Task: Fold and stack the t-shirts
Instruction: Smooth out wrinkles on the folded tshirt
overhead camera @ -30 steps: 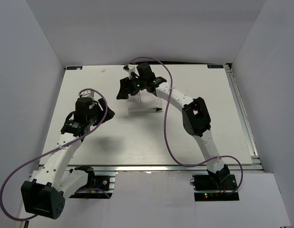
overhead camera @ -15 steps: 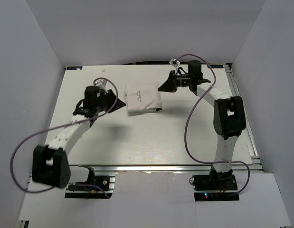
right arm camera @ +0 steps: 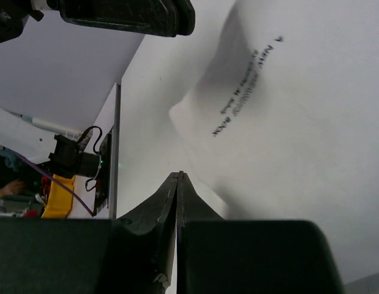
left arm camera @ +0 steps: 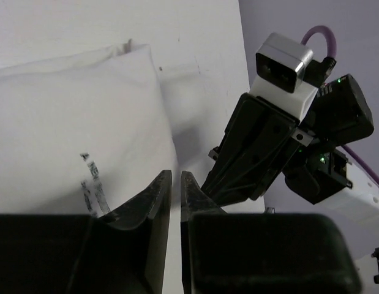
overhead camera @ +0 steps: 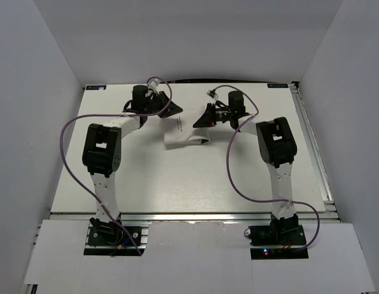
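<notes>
A folded white t-shirt (overhead camera: 184,133) lies at the far middle of the table, black lettering on its top face and a dark bit of cloth poking out at its near right corner. In the left wrist view the t-shirt (left arm camera: 73,122) is a smooth white pad below the fingers. My left gripper (overhead camera: 171,109) hovers by its far left corner, jaws drawn in to a thin slit (left arm camera: 175,179) with nothing in it. My right gripper (overhead camera: 201,120) hangs at the far right corner, shut and empty (right arm camera: 179,176), over the t-shirt (right arm camera: 287,110).
The two grippers face each other closely over the shirt's far edge; the right gripper's black body (left arm camera: 256,159) shows at the right of the left wrist view. Purple cables (overhead camera: 67,147) loop off both arms. An aluminium rail (overhead camera: 311,147) runs along the table's right side, and grey walls surround it.
The left arm has swung to the far side of the table, the right has shifted sideways, and both now stand folded over the shirt's far corners. Both grippers closed down, the right fully, the left to a slit.
</notes>
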Controlling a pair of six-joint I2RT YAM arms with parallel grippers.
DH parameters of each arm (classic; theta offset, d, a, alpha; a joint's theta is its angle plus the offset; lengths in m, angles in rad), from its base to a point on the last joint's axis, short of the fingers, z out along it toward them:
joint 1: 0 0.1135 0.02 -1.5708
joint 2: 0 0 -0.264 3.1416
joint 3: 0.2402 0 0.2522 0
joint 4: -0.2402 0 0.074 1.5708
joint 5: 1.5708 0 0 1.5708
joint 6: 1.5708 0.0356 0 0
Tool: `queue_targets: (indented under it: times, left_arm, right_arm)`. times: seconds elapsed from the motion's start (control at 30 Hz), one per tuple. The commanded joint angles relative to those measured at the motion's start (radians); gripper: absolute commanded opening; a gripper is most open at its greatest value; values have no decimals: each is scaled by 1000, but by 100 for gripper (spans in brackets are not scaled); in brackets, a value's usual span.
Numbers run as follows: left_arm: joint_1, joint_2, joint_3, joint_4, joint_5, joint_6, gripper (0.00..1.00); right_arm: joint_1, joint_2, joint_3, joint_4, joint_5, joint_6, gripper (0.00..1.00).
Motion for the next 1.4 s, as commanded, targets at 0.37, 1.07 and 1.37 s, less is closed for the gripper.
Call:
queue_targets:
  times: [0.37,1.07,1.37]
  left_arm:
    - [49,292,166,64,78,-83,23]
    - [109,341,298,82,171,-130,24]
    - [111,84,167,80,237,-120,31]
  right_arm:
    - [2,62,37,-296,180,-166,7]
    - [-41,-11,54,-336,0,-262,5]
    - [-51,1,214,-318,-30,-211,7]
